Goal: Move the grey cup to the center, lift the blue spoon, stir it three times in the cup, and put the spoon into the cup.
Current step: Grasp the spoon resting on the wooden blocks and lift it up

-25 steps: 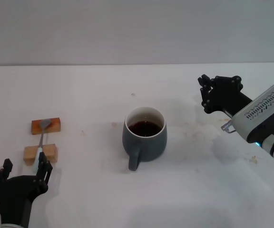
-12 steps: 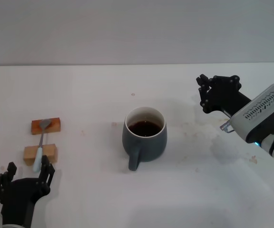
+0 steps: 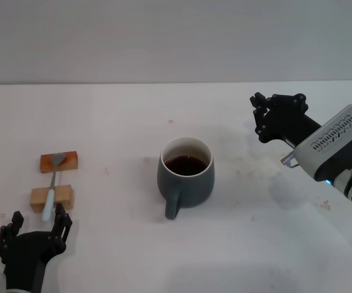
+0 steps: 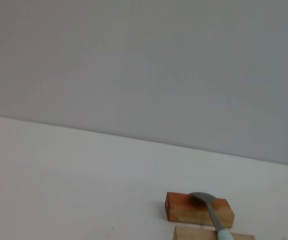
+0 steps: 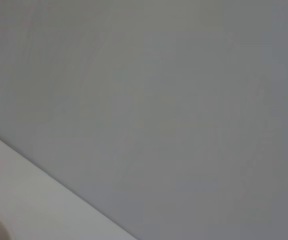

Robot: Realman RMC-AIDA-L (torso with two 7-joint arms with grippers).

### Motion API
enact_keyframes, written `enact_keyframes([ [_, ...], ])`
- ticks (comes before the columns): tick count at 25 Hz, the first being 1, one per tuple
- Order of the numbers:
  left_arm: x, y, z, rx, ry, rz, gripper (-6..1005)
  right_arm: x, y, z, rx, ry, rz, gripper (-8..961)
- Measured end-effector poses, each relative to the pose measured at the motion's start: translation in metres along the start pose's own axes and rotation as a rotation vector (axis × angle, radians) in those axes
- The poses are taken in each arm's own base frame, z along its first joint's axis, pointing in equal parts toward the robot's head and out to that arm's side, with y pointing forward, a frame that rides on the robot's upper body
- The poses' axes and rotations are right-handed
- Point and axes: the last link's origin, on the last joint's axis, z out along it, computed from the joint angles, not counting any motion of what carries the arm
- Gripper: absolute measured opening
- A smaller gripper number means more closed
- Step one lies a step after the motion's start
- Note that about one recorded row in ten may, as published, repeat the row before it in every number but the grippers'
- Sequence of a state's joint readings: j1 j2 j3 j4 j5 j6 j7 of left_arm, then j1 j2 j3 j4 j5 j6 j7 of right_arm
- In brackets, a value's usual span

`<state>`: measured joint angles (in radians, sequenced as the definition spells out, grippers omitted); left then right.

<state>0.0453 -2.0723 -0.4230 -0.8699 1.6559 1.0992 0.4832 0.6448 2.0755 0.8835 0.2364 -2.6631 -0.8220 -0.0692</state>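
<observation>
**Left gripper lowers near the spoon**

The left gripper [image 3: 34,227], fingers spread and empty, has lowered a little since a second ago, leaving the blue spoon [image 3: 52,186] just ahead of it, bridging the tan block [image 3: 63,195] and the orange block [image 3: 68,160]. The grey cup [image 3: 186,173], holding dark liquid, sits mid-table well to its right. Beyond the cup, the right gripper [image 3: 278,115] hovers, its grasp impossible to tell. No writing is legible
</observation>
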Motion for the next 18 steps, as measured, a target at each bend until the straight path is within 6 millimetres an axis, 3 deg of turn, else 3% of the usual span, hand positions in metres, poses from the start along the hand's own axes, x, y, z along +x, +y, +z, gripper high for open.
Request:
enact_keyframes([
  [18, -0.0025, 0.0010, 0.0003, -0.005, -0.012, 0.004, 706, -0.0038, 0.0019, 0.0023, -0.004, -0.011, 0.005, 50],
])
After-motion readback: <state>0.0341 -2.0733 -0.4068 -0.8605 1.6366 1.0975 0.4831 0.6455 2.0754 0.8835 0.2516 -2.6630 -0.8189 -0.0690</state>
